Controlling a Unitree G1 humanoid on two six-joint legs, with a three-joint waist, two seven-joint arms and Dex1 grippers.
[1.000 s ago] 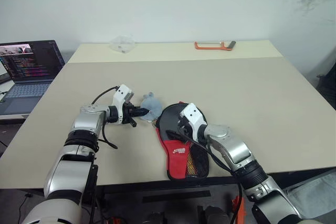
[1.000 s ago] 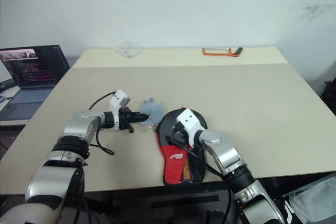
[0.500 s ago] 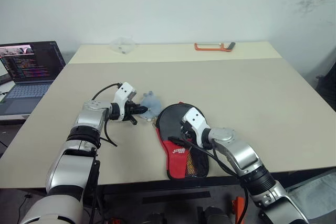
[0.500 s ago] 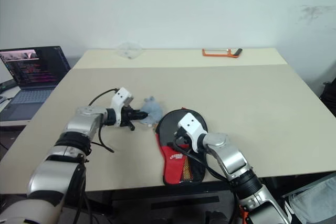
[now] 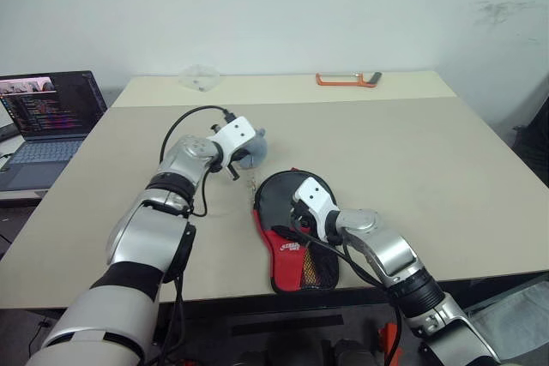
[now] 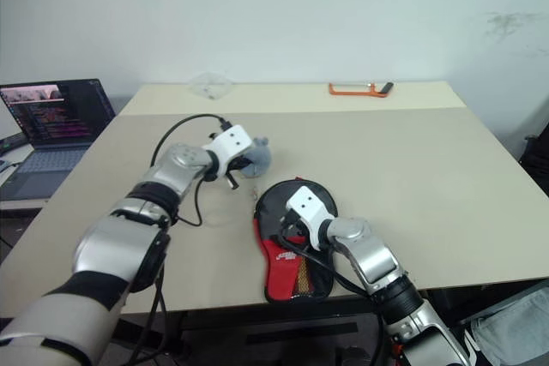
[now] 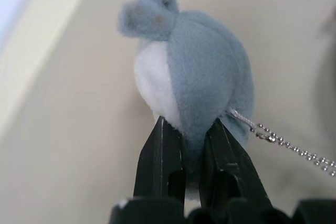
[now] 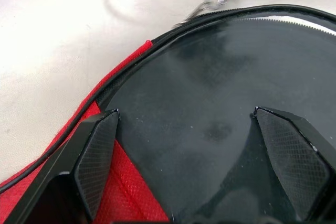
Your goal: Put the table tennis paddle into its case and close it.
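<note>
The case lies flat near the table's front edge, black round top toward the middle, red lower part toward me. My right gripper is open over the black top, its fingers spread wide on the fabric just inside the zip edge. A grey and white plush toy hangs on a bead chain that runs to the case's zip. My left gripper is shut on the plush, lifted off the table behind and left of the case. The table tennis paddle is hidden.
An open laptop stands on a side surface at the far left. An orange-framed tool and a clear plastic piece lie at the table's back edge. The beige table stretches wide to the right.
My left gripper has risen and moved forward and to the right with the plush, rolling its wrist. The chain now stretches from the zip. The right gripper has stayed on the case.
</note>
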